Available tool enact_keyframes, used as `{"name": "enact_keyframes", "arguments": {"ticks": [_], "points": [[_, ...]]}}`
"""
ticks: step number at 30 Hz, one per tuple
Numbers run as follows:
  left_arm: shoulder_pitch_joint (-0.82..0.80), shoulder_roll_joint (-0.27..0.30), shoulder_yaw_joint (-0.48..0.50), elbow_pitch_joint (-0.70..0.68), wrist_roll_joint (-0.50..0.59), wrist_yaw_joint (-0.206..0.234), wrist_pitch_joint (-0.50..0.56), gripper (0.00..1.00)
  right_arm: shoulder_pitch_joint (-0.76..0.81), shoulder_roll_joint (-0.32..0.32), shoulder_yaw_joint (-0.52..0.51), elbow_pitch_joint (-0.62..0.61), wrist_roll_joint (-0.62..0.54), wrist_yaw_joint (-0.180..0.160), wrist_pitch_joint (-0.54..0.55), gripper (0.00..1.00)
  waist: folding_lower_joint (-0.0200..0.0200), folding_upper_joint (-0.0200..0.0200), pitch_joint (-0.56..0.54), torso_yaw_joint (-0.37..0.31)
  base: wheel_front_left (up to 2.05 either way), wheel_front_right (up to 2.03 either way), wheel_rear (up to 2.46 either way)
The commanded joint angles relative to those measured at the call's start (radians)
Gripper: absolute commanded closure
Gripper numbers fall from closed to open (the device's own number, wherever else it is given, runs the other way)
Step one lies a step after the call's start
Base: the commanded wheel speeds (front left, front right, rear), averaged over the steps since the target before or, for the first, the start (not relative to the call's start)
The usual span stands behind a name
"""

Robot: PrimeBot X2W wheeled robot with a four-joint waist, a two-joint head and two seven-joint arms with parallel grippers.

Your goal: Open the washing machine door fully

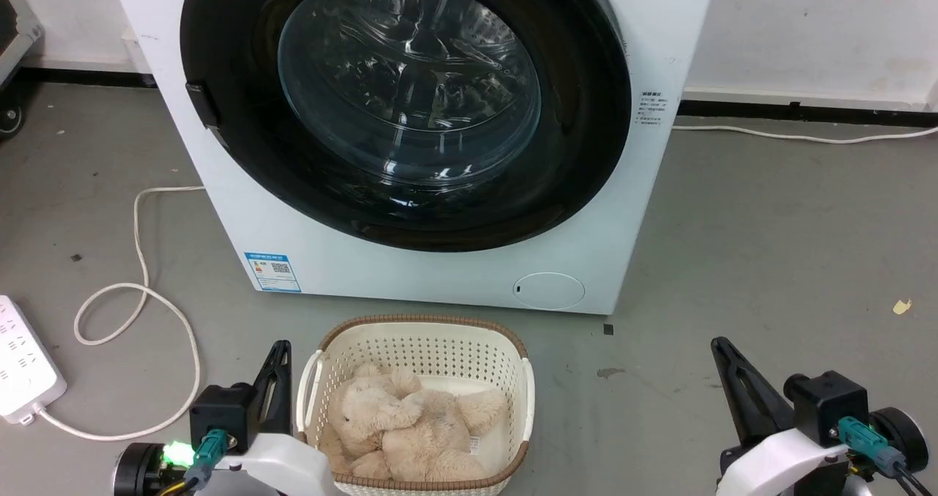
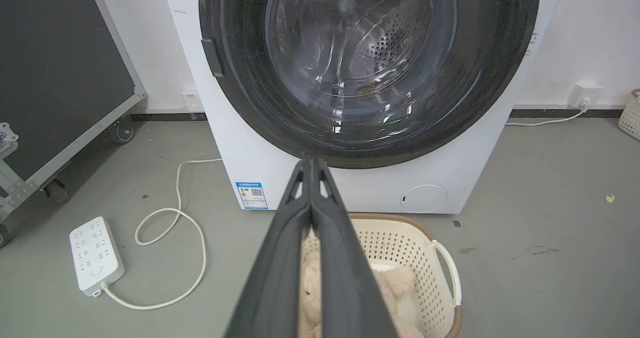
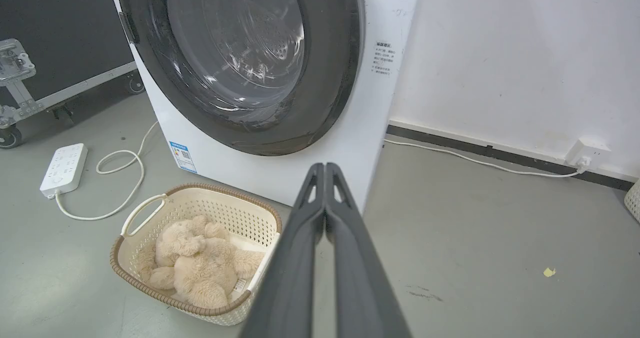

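Hanging low, fingers pressed together, left tool [image 1: 281, 351] and right tool [image 1: 719, 346] flank the laundry basket [image 1: 425, 321] — reaching for the closed washing machine door [image 1: 407, 93] could knock it.

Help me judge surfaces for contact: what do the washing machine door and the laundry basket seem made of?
The washing machine door: glossy black ring, probably plastic, round a clear bulging centre, likely glass; both throw sharp reflections. The basket: cream perforated moulded plastic, matt, with a brown woven-looking rim, material unclear.
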Motion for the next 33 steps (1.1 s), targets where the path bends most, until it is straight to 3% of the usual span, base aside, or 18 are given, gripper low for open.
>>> {"name": "enact_keyframes", "arguments": {"ticks": [1,33], "points": [[-0.015,0.000,0.000,-0.004,0.003,0.003,0.000,1.00,-0.012,0.005,-0.001,-0.005,-0.008,-0.001,0.000,1.00,0.0000,0.0000,0.000,0.000,0.00,0.00,0.00],[-0.015,0.000,0.000,-0.004,0.003,0.003,0.000,1.00,-0.012,0.005,-0.001,-0.005,-0.008,-0.001,0.000,1.00,0.0000,0.0000,0.000,0.000,0.00,0.00,0.00]]}}
